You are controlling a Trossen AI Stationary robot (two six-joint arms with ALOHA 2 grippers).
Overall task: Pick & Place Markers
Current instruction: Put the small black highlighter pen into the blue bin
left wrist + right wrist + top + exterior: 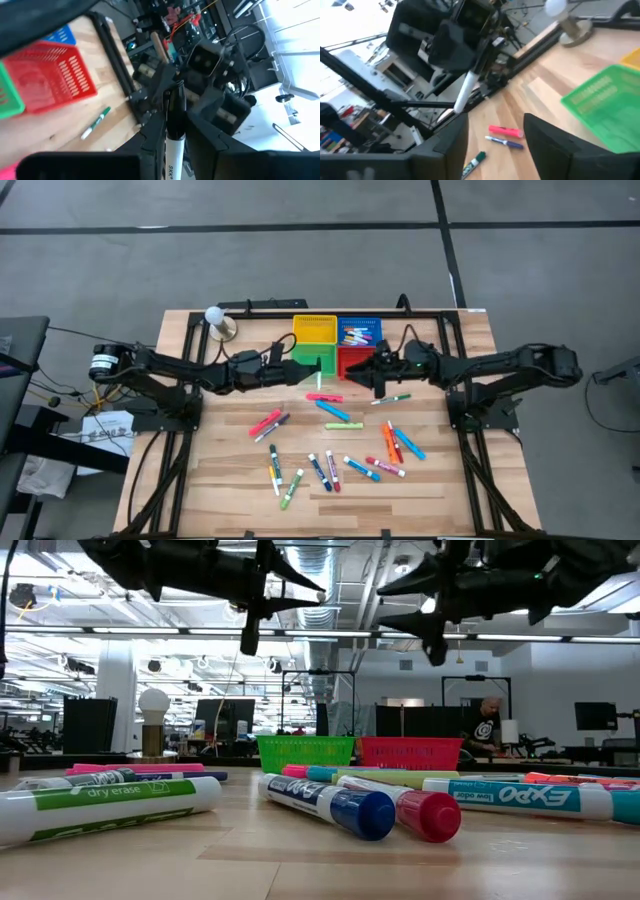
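Coloured markers point(335, 442) scattered flat, one white-barrelled marker point(175, 131) held

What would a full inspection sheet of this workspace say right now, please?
Surface: wooden table, markers spread across it.
Job's things: markers lying loose; several in the blue basket.
Clutter: white globe on a stand; yellow basket, green basket, red basket.
End effectors: left end effector shut on a white marker; right end effector open, empty.
Cables: loose leads beside the table.
Surroundings: person seated behind.
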